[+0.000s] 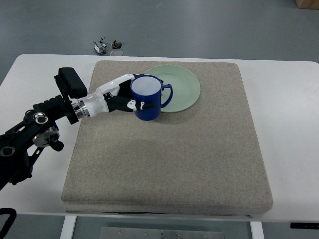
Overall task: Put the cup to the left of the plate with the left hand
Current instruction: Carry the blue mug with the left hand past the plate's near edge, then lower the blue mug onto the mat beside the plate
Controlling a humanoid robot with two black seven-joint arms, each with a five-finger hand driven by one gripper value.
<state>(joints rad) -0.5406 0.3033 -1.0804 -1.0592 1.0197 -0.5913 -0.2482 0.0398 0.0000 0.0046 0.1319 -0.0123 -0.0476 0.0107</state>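
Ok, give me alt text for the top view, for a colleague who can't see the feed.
The robot's left hand, reaching in from the left, grips a blue cup that overlaps the left edge of a pale green plate, handle pointing towards the plate. Both are over a grey mat on a white table; the cup is lifted.

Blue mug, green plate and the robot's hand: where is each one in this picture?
Blue ceramic mug [147, 108]: top view, on its outer wall.
Pale green round plate [185, 85]: top view, on its bare right side.
Left hand [118, 94]: top view, on the middle of the hand, gripping the mug.
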